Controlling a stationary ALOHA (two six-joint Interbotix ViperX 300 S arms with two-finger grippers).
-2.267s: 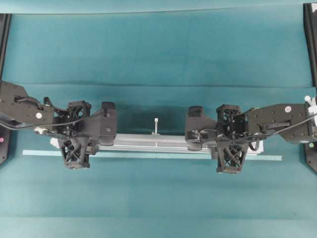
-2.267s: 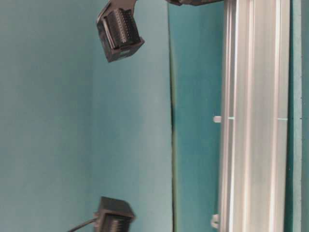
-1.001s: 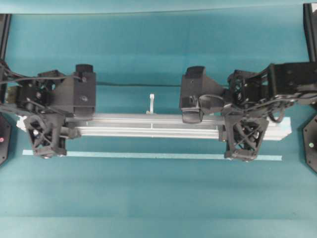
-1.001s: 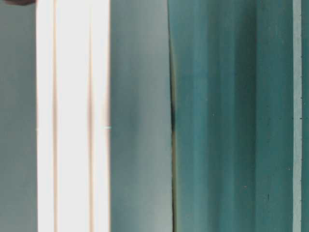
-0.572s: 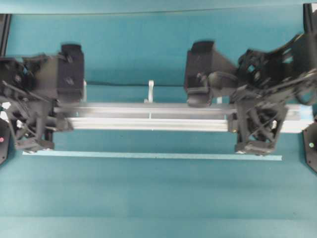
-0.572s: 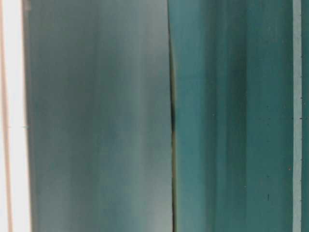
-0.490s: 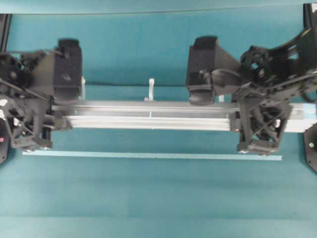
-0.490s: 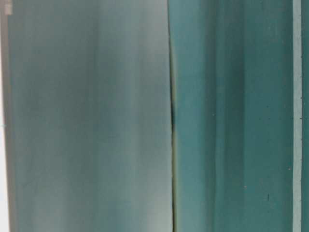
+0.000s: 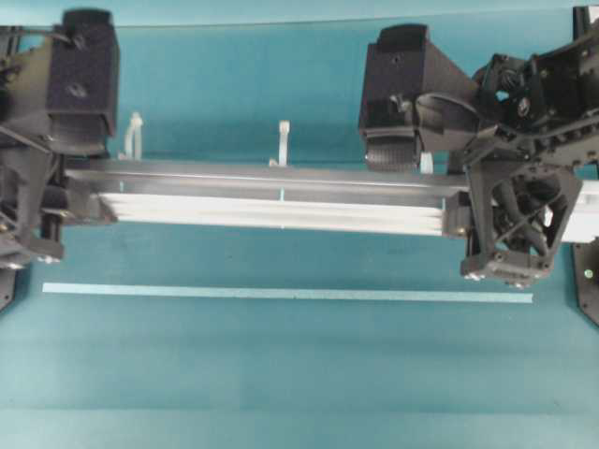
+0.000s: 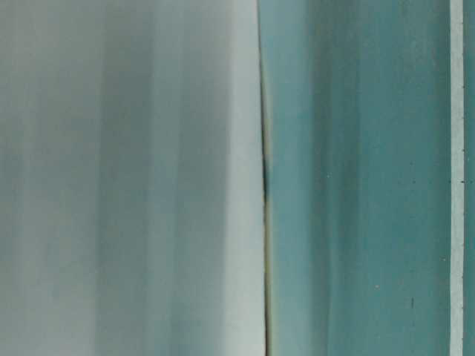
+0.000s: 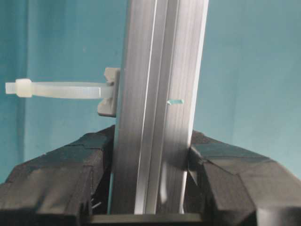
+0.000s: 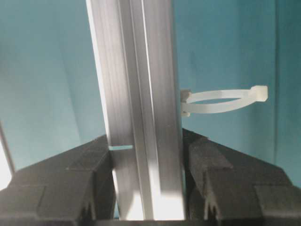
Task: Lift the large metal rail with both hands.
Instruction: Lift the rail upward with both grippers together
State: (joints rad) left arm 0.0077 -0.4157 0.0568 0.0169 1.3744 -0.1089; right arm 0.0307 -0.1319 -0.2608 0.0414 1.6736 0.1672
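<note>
The large metal rail (image 9: 281, 198) is a long silver grooved bar, held level above the teal table and apart from it. My left gripper (image 9: 58, 201) is shut on its left end and my right gripper (image 9: 489, 204) on its right end. In the left wrist view the rail (image 11: 160, 94) runs between black fingers (image 11: 70, 174) that press both its sides, left gripper (image 11: 150, 181). The right wrist view shows the same clamp on the rail (image 12: 136, 84), right gripper (image 12: 148, 181). White pegs (image 9: 282, 140) stick out from its far edge. The table-level view shows a pale blur beside a teal surface.
A thin pale tape strip (image 9: 281, 293) lies flat on the table in front of the rail, also seen as tape strip (image 10: 456, 178). Black arm mounts stand at the left and right table edges, right mount (image 9: 588, 281). A white looped tie (image 12: 225, 101) juts from the rail.
Both grippers have risen with the rail clamped between them; it looks larger and farther from the tape strip. The rail has passed out of the table-level view.
</note>
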